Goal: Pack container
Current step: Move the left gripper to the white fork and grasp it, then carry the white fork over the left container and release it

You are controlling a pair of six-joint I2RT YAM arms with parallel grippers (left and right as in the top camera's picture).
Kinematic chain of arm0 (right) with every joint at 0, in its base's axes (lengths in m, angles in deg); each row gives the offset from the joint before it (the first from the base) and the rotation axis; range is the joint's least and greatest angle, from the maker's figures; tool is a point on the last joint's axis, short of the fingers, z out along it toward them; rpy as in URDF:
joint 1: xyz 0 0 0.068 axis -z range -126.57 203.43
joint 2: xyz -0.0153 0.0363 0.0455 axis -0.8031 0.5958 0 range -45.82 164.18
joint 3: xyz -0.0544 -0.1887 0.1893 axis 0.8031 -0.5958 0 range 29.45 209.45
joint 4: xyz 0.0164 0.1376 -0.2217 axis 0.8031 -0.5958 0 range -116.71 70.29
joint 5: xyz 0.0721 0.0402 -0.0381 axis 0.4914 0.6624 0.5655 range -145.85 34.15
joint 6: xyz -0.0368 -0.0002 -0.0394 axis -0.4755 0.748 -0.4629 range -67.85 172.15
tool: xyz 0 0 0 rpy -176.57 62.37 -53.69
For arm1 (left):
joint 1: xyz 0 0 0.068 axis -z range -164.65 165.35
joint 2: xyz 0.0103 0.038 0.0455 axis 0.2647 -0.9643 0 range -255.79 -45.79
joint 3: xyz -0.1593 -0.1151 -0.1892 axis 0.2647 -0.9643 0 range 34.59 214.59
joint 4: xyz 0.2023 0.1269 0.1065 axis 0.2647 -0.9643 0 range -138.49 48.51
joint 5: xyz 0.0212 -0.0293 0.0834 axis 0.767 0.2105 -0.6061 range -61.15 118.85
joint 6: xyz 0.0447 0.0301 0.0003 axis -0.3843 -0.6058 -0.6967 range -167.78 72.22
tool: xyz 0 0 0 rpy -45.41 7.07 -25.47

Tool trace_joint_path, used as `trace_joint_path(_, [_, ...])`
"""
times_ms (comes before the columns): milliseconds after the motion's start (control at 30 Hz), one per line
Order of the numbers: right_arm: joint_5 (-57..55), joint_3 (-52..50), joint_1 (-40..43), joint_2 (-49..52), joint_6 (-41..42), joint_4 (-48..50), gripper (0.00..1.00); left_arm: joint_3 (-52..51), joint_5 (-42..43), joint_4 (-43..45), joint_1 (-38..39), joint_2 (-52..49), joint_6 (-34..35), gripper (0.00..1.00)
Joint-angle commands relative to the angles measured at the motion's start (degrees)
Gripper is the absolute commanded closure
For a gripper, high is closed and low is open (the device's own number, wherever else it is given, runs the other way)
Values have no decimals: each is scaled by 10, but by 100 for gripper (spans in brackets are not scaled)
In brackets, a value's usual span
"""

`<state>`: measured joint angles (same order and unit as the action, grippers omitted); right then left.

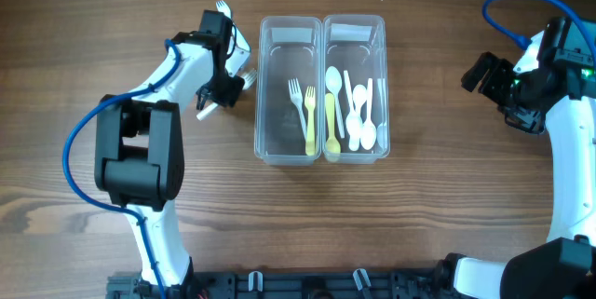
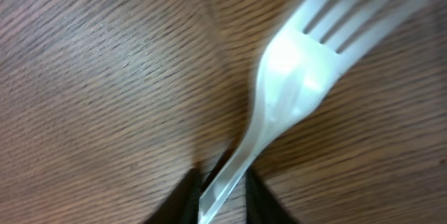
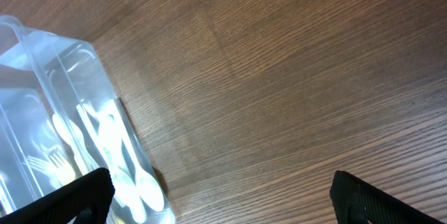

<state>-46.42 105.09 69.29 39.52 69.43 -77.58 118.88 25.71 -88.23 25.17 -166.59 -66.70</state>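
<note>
Two clear plastic containers stand side by side mid-table: the left container [image 1: 276,131] holds a white fork and a yellow fork, the right container [image 1: 376,38] holds several spoons. My left gripper [image 1: 222,49] is left of the containers and is closing on the handle of a white plastic fork [image 2: 290,84]; its tines [image 1: 222,6] point away over the bare wood. My right gripper [image 1: 484,74] is open and empty at the far right. In the right wrist view the container [image 3: 84,140] lies at the lower left, beside one finger.
Bare wooden table [image 1: 438,215] surrounds the containers. A blue cable [image 1: 507,21] loops above the right arm and another [image 1: 73,155] loops beside the left arm. A black rail [image 1: 307,285] runs along the front edge.
</note>
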Motion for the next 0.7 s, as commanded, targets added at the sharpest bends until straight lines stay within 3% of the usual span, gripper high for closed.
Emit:
trace_joint_path(0, [9, 0, 0, 6, -7, -2, 0, -4, 7, -13, -12, -13, 19, 95])
trace_joint_path(233, [9, 0, 0, 6, -7, -3, 0, 32, -23, -75, -14, 32, 97, 96])
trace_joint_path(400, [9, 0, 0, 6, -6, -3, 0, 115, -17, -157, 8, 111, 123, 96])
trace_joint_path(667, [9, 0, 0, 6, -6, -3, 0, 136, 50, -129, 76, 235, 220, 96])
